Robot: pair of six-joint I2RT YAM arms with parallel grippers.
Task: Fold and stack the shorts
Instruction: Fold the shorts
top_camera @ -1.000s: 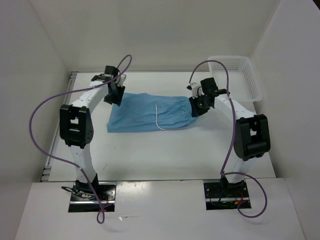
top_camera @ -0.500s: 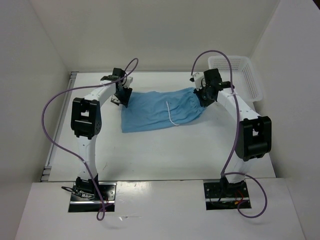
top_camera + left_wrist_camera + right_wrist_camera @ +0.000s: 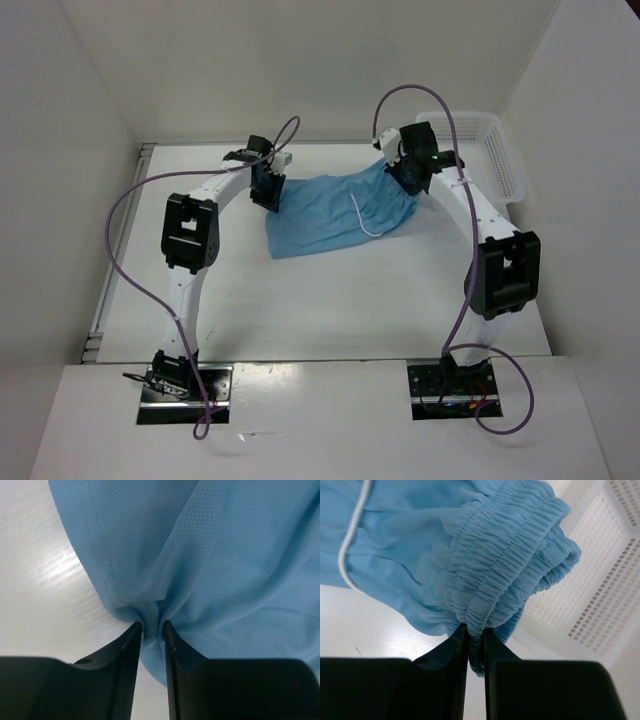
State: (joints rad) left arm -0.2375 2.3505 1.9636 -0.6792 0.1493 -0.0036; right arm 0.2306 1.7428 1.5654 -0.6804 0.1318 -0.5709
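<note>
Shorts slope up from left tool, low at the table on hem, to right tool, clamped on waistband; folding, stacking remain.

The shorts have shifted right toward the basket.

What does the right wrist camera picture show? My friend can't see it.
The right pincer pinches the bunched elastic waistband of the light-blue shorts, seen close up. A thin white drawstring loops at the left, and a white lattice basket shows at the right, past the shorts.
</note>
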